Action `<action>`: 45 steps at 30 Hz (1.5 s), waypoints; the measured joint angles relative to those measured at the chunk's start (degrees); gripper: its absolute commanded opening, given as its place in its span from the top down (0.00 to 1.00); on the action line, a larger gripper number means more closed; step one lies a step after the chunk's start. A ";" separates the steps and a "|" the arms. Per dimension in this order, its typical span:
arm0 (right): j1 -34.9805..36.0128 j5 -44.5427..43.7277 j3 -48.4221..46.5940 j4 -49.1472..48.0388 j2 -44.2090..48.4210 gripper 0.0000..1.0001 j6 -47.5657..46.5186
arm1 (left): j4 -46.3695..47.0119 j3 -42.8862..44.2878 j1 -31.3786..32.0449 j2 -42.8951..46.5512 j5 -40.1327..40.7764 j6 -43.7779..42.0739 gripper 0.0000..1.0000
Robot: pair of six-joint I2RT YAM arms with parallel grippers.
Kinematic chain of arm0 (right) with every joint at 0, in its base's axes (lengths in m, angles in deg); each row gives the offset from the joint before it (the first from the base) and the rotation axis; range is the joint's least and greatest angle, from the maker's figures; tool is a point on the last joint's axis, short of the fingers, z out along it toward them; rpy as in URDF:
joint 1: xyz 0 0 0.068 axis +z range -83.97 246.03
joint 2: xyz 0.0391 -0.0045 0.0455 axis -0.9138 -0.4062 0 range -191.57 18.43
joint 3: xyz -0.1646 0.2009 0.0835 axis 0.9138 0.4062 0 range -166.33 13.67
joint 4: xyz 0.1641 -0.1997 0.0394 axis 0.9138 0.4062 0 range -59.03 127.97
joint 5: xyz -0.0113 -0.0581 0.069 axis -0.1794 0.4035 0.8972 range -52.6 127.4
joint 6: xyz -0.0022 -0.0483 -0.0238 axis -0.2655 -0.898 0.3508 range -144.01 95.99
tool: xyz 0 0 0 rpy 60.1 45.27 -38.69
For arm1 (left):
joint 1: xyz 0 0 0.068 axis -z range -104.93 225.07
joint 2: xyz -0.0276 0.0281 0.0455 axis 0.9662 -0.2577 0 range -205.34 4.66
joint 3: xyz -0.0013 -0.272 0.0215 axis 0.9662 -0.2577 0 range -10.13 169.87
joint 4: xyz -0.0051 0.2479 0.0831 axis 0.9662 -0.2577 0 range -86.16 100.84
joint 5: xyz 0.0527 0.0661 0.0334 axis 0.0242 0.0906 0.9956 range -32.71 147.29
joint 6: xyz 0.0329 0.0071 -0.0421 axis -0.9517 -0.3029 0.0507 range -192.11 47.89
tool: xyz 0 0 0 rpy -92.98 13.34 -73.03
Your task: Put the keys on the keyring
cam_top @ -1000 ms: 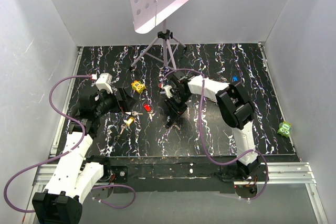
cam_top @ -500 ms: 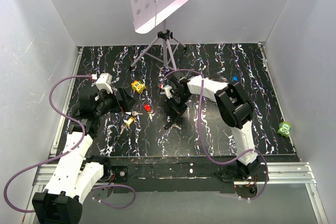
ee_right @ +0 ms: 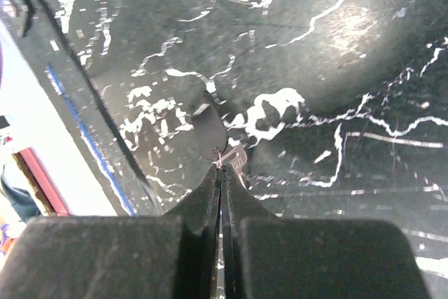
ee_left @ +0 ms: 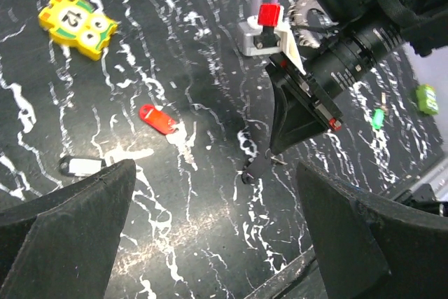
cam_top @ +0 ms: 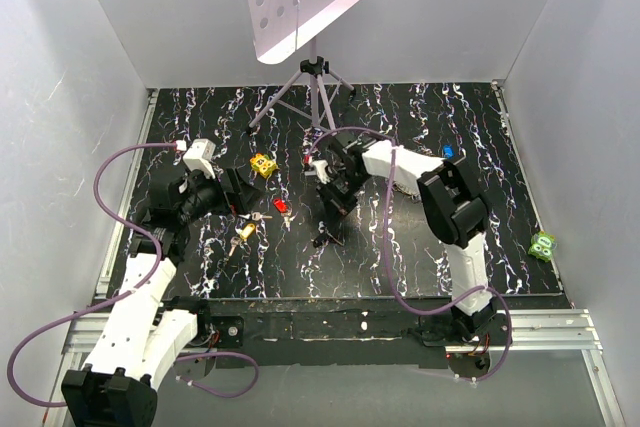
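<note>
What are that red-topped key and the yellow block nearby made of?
The red key: its head looks like glossy plastic, catching a highlight, and its pale, shiny blade looks like metal. The yellow block: probably matt moulded plastic, judging by its rounded edges and printed markings.

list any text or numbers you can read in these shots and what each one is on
"12": on the yellow block, tilted, in the left wrist view; the digits look like this.
Green block: markings too small to read.
Black key: the pale label on its head shows no legible writing.
Nothing else readable.
</note>
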 measured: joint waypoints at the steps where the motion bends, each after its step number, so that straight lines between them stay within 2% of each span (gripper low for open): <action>1: -0.37 0.85 0.15 0.35 1.05 0.99 -0.83 | 0.57 -0.02 0.00 0.33 -1.07 0.04 0.00; 7: -2.60 4.87 5.84 0.26 15.21 0.99 -7.69 | 8.72 -3.26 1.22 5.11 -8.87 1.84 0.00; 11: -2.56 5.95 15.21 -1.81 28.76 0.99 -12.57 | 14.71 -6.60 7.65 8.96 -10.95 3.98 0.00; 12: -2.56 5.81 17.59 -2.43 31.93 0.99 -13.68 | 15.78 -7.21 9.42 9.84 -10.99 4.39 0.04; 16: -3.52 5.97 25.75 -5.62 43.10 0.99 -16.52 | 19.45 -9.11 15.65 12.28 -10.36 6.29 0.06; 19: -7.08 8.15 29.03 -7.80 48.57 0.99 -17.75 | 23.12 -10.40 20.55 12.70 -8.24 7.54 0.02; 24: -12.81 13.16 32.17 -10.56 52.33 0.99 -19.04 | 28.44 -12.81 28.44 10.51 -4.37 9.18 0.02; 29: -14.14 17.14 34.40 -11.13 55.80 0.99 -20.50 | 35.56 -16.22 35.28 7.37 1.38 10.78 0.02; 36: -15.37 20.76 35.10 -12.00 57.72 0.99 -22.12 | 45.77 -21.44 37.05 1.77 6.62 17.20 0.02; 45: -16.46 23.54 35.43 -12.26 58.86 0.99 -23.69 | 46.56 -21.75 42.66 0.76 10.43 15.93 0.05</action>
